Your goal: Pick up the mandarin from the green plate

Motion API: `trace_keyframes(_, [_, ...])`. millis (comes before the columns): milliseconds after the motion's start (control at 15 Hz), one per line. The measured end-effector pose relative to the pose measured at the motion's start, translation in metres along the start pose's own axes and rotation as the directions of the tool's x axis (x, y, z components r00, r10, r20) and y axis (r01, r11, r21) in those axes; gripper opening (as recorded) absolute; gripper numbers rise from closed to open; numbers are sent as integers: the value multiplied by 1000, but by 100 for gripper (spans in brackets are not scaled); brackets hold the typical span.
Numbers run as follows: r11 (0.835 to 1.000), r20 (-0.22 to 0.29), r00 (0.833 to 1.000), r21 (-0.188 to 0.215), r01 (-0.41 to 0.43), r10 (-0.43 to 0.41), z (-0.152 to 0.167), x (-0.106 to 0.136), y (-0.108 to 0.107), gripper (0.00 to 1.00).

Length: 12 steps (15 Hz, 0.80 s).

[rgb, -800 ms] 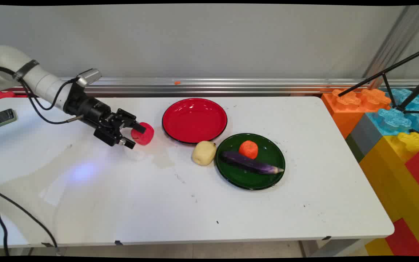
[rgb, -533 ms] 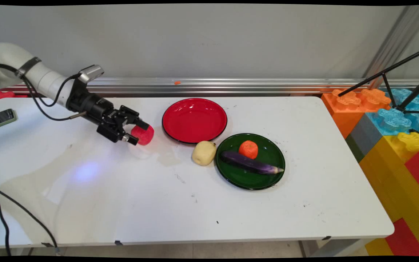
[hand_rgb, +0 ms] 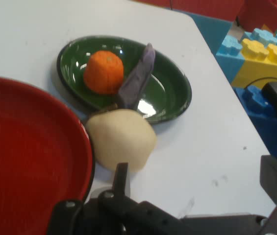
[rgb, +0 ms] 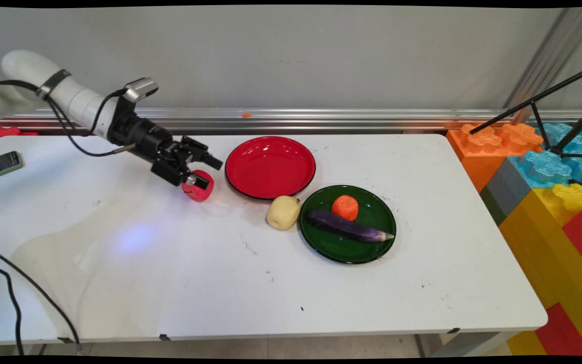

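Red apple (rgb: 199, 188) sits on surface (rgb: 170, 263), just left of red plate (rgb: 270, 167). Gripper (rgb: 204, 172) above it, jaws spread wide, lower finger clear of apple top, nothing held. Risk: round apple nudged, rolls toward plate or pear (rgb: 283, 213) beside green plate (rgb: 347, 245).

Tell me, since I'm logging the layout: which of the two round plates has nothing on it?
The glossy red round plate, farther back, is bare. The dark green round plate carries an orange fruit and a purple eggplant.
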Motion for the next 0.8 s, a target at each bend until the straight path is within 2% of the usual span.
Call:
trace_keyframes(467, [1000, -28, 1000, -16, 2, -2, 36, 34, -6, 100])
trace_keyframes(800, [1000, -10, 1000, -11, 28, -28, 72, 50, -16, 100])
